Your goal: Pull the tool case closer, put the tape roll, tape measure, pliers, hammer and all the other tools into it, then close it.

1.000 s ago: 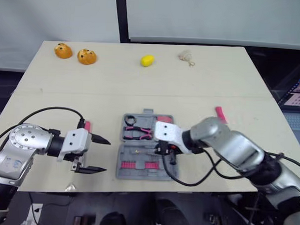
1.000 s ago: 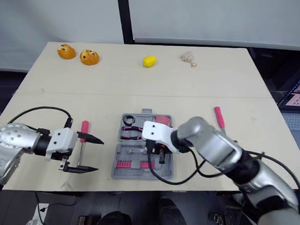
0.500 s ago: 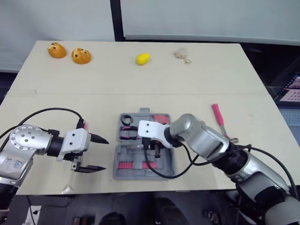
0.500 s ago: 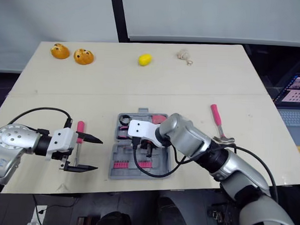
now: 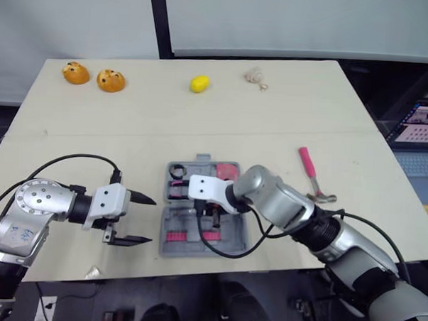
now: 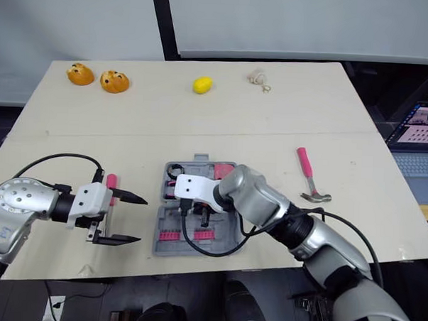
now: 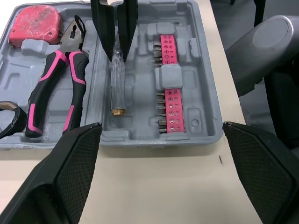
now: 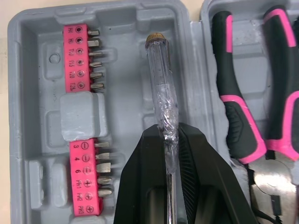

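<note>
Here, the right fingers (image 8: 140,186) clamp a clear screwdriver (image 8: 161,88) low in the tool case (image 7: 140,116) (left fingers (image 5: 143,198) spread wide); released askew, it could block the lid.

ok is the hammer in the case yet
No, the hammer lies on the table to the right of the open tool case, apart from it.

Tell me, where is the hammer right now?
The hammer lies on the table, to the robot's right of the open tool case, seen in both eye views.
</note>
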`<state>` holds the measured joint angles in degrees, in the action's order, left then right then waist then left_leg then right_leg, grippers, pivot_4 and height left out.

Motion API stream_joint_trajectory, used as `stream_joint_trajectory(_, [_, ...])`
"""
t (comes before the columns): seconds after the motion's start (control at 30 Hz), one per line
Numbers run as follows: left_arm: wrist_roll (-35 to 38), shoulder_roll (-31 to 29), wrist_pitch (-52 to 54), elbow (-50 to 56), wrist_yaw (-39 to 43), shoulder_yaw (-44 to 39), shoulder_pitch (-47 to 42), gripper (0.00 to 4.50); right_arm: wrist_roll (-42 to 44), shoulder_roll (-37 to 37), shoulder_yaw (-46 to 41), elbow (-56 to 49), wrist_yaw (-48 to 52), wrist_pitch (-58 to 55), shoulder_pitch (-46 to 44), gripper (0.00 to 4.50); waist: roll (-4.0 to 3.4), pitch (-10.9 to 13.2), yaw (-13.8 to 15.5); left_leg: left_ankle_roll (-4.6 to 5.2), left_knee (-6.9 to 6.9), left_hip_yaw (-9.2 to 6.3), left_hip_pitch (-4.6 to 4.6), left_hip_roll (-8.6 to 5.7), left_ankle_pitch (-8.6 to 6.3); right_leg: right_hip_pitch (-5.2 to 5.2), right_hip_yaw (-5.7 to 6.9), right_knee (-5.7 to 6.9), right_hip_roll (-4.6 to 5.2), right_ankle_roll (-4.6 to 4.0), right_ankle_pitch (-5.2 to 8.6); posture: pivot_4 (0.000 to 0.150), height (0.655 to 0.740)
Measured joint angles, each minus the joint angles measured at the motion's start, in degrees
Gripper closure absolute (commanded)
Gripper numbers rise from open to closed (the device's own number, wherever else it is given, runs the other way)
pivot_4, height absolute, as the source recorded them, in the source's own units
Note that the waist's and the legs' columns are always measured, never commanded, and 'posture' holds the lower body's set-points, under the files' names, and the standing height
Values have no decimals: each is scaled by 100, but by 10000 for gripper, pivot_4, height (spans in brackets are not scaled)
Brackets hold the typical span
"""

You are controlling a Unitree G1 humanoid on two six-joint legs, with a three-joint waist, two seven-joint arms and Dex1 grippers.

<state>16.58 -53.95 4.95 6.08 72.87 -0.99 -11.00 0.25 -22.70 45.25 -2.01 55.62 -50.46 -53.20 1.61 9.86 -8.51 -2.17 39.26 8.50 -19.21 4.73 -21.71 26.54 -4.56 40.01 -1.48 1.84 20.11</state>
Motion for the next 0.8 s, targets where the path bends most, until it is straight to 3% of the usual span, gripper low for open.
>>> stream_joint_trajectory(0.8, [-12,13,-42,4,-60,0,38,0,-317,360,83,406,-3,204,28,44716,1,-1,-115,-1,2,-5,0,0,0,0,7,7,0,-1,0,1500,7400])
